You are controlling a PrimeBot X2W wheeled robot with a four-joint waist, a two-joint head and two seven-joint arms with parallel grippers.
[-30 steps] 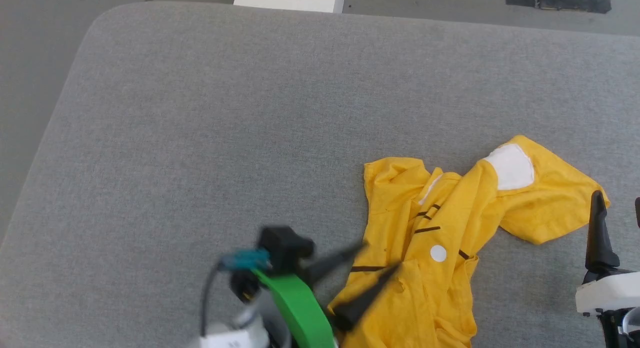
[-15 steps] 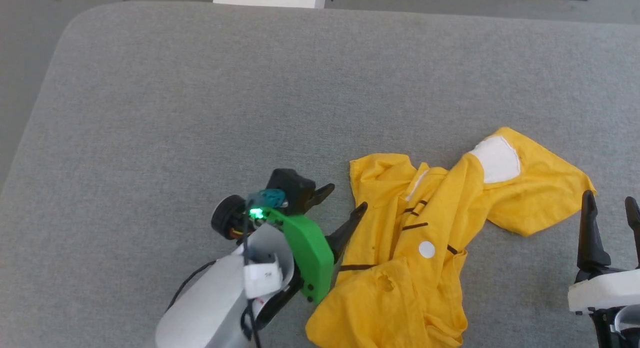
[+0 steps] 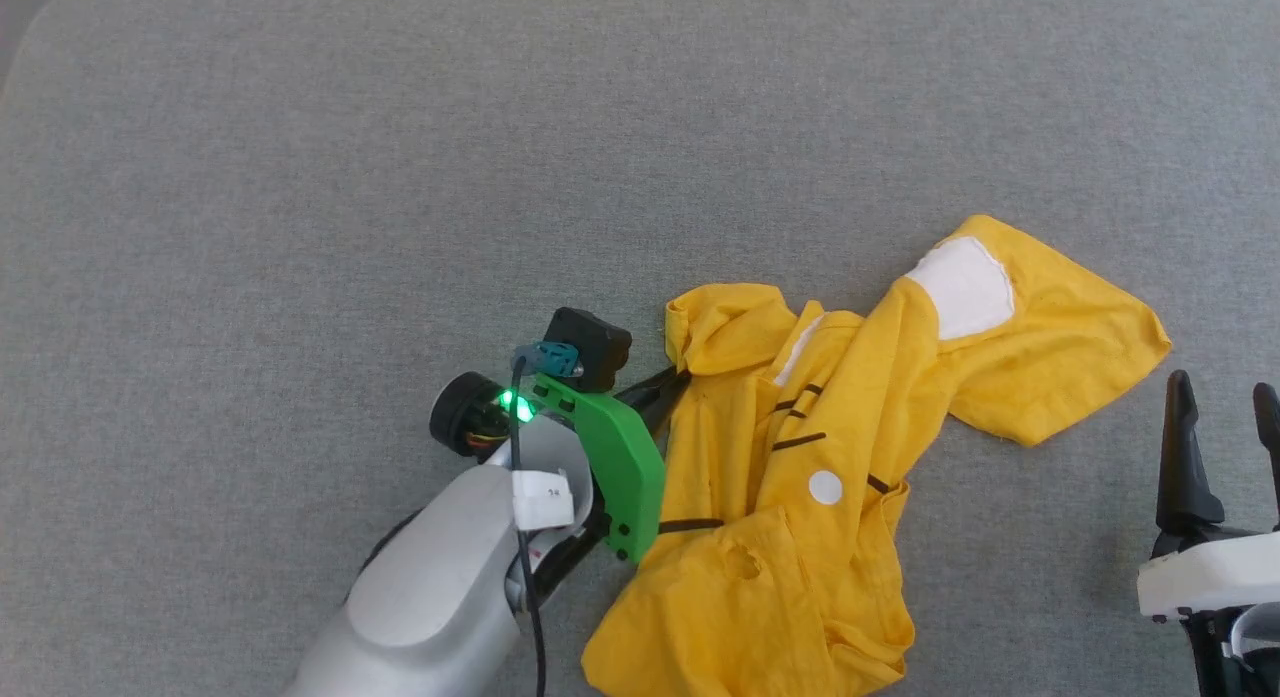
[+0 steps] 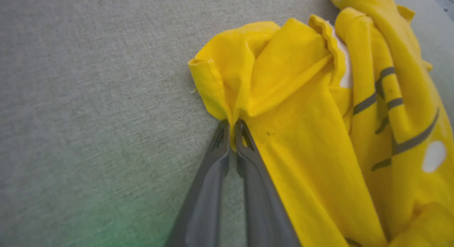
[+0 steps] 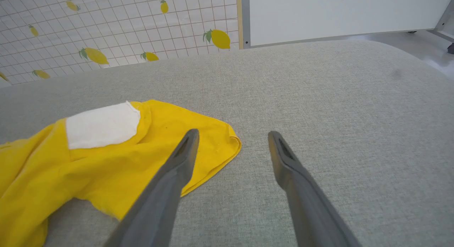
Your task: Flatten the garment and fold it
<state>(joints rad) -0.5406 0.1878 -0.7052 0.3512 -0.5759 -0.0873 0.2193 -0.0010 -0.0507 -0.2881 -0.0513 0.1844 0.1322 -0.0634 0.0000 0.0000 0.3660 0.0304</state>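
The garment [image 3: 820,447] is a yellow T-shirt with white patches and black stripes, lying crumpled on the grey padded table [image 3: 400,177]. My left gripper [image 3: 675,380] reaches its left edge from the lower left. Up close in the left wrist view, that left gripper [image 4: 232,126] is shut on a pinched fold of the garment [image 4: 301,116]. My right gripper [image 3: 1225,392] stands open at the lower right, just right of the garment's corner. Seen from the right wrist, the right gripper [image 5: 232,137] hovers above the table, one finger over the garment's [image 5: 106,158] hem.
The grey table surface [image 5: 337,98] spreads wide to the left and far side of the garment. Beyond it stand a wall with lemon-patterned tiles [image 5: 106,31] and a white panel [image 5: 337,13].
My left gripper moved up to the garment's left edge and closed on a fold there. The head camera tilted, shifting the whole picture. The right gripper stayed open.
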